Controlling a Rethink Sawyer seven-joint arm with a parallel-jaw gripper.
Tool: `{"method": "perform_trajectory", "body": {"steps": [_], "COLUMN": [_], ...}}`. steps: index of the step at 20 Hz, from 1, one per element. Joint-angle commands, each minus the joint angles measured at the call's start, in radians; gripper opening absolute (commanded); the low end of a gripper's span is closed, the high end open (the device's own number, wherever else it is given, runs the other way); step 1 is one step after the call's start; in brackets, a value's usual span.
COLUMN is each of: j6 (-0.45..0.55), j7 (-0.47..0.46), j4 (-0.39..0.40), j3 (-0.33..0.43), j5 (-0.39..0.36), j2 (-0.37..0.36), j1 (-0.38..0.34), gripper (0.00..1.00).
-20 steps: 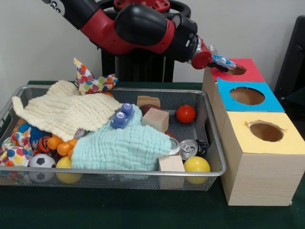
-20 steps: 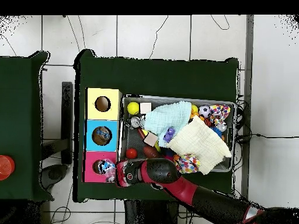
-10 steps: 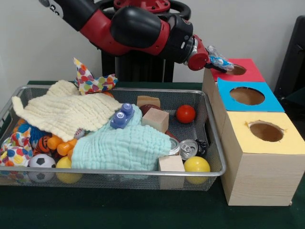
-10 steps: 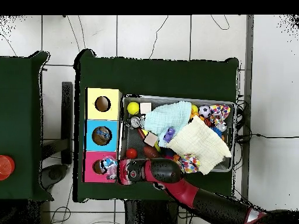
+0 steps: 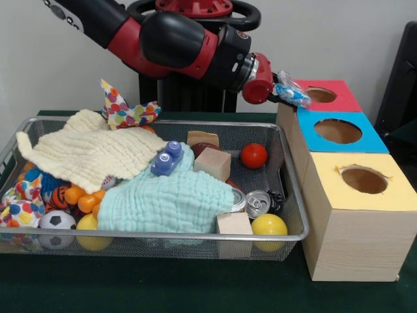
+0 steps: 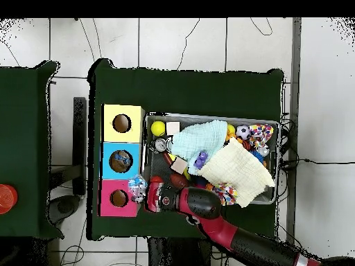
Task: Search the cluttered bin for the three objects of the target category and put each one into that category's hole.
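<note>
Beside the pink hole (image 5: 321, 95), my gripper (image 5: 290, 93) holds a crinkly blue-white object (image 5: 292, 93), not yet dropped in.

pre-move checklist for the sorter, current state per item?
1. Load: gripper carries a crinkled clear-and-blue item at its tip: ok. Finger state: cannot tell.
2. Position: the item sits beside the red box, at its bin-side edge, not over the red hole: not ok for release.
3. Red hole unobstructed: ok in both views.
4. Blue hole shows something inside from overhead: cannot tell what.
5. Bin contents settled, cloths covering part of the clutter, remaining targets: cannot tell.
</note>
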Motion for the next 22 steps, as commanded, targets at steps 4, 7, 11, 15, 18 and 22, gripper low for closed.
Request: {"method": "perform_trajectory", "body": {"steps": [4, 7, 11, 15, 18, 22], "j6": [-0.246, -0.26, -0.241, -0.266, -0.23, -0.202], "j7": [0.243, 0.245, 0.248, 0.255, 0.233, 0.251], "j4": [-0.159, -0.173, -0.197, -0.204, -0.208, -0.19], "j3": [0.053, 0.051, 0.031, 0.036, 0.035, 0.041], "j5": [0.117, 0.12, 0.137, 0.149, 0.157, 0.184], "j2": [0.036, 0.046, 0.021, 0.025, 0.022, -0.01], "j1": [0.018, 0.042, 0.083, 0.093, 0.084, 0.085], "gripper": [1.0, 1.0, 1.0, 1.0, 1.0, 1.0]}}
